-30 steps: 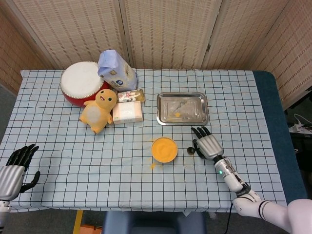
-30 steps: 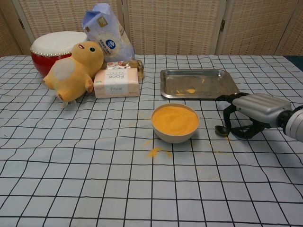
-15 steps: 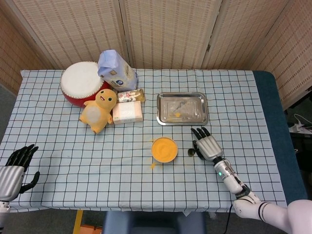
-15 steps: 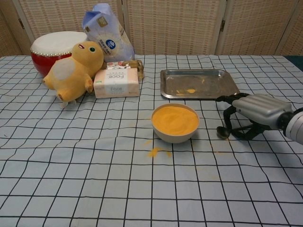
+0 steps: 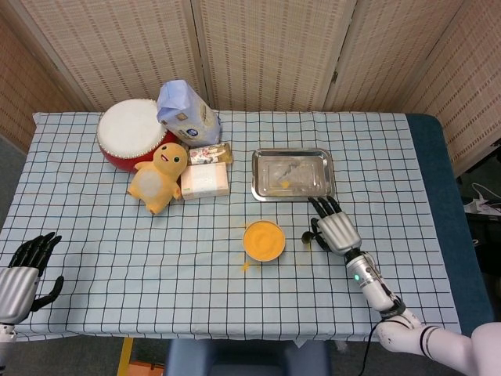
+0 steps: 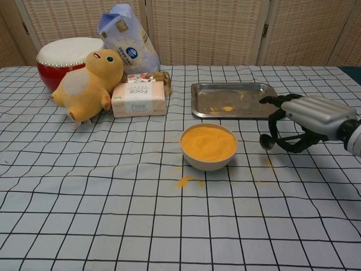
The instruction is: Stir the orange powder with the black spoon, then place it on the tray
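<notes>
The white bowl of orange powder [image 5: 264, 240] [image 6: 208, 144] stands at the table's middle front. Just to its right, my right hand [image 5: 335, 229] [image 6: 307, 116] holds the black spoon [image 5: 308, 236] [image 6: 265, 141] in its curled fingers. The spoon's round end points toward the bowl and hangs a little above the cloth. The steel tray [image 5: 315, 160] [image 6: 248, 90] lies directly behind the bowl and hand, with specks of orange powder in it. My left hand [image 5: 23, 270] rests at the table's front left edge with its fingers apart and nothing in it.
Spilled orange powder [image 6: 186, 181] dots the cloth in front of the bowl. At the back left sit a red drum [image 5: 129, 133], a blue-white bag [image 5: 186, 113], a yellow plush toy [image 5: 159, 176] and a tissue box [image 5: 205, 182].
My right hand has lifted the spoon off the cloth and drifted slightly back toward the tray. The left hand has not moved.
</notes>
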You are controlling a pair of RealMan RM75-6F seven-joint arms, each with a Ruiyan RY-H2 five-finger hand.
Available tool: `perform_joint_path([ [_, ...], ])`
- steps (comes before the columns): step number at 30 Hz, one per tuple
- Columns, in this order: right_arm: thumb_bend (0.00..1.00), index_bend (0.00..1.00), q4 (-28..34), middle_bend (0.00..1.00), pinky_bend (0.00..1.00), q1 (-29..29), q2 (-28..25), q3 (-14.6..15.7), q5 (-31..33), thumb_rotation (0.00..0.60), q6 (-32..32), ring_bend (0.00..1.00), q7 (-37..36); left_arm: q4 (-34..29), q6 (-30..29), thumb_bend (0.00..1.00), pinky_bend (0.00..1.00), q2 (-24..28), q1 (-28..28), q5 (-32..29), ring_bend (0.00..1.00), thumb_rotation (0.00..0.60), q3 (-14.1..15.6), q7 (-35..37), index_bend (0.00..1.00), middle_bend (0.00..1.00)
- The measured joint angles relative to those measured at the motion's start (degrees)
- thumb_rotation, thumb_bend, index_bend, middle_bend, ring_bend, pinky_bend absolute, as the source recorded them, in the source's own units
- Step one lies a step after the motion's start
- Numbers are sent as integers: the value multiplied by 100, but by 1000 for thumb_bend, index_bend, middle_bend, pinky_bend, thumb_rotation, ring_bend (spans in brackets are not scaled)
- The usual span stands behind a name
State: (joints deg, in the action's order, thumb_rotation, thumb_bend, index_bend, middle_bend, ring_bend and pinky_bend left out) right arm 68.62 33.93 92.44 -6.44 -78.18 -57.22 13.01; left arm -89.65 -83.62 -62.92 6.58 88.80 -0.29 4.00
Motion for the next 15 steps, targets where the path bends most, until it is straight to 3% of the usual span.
perform_joint_path([
  [8, 398, 662, 562, 0, 0, 269, -152, -351, 89, 600, -47, 0, 340, -16, -1, 460, 91, 11, 6, 18, 0, 600, 1, 30, 0, 0],
  [15, 398, 659, 705, 0, 0, 687, 153, -575, 376, 600, 193, 0, 931, -2, -24, 460, 92, 47, 0, 59, 0, 600, 17, 128, 0, 0],
])
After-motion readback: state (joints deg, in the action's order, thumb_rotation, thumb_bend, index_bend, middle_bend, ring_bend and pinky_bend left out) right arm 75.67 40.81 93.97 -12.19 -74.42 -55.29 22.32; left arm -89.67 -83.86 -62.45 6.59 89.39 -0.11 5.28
